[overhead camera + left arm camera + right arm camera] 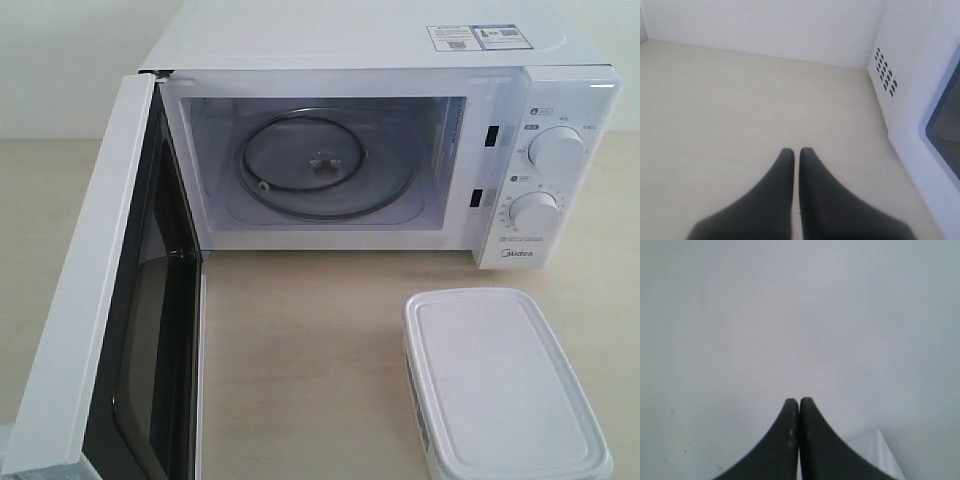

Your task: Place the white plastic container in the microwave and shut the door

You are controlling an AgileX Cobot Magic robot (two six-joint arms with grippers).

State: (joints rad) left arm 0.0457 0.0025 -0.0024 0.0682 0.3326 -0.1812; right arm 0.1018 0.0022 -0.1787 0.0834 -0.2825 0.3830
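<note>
- Pincer state: the left pincer and the right pincer are both clenched, fingertips together, with nothing between them.
- Neither arm appears in the exterior view.
- Location: the white plastic container stands lid-up on the bench, in front of the microwave. It is below the dial panel and to the right of the open cavity.
- Long axis: this runs from the near edge of the bench toward the microwave front, slightly slanted. One short end points at the dials.
- Nearer arm: judged to be the right one, as the container lies on its side. The right wrist view shows only a blank pale surface, so the bearing from pincer to container cannot be told.
- The left pincer hovers over bare bench beside the vented side wall, outside the door, which stands wide open.
</note>
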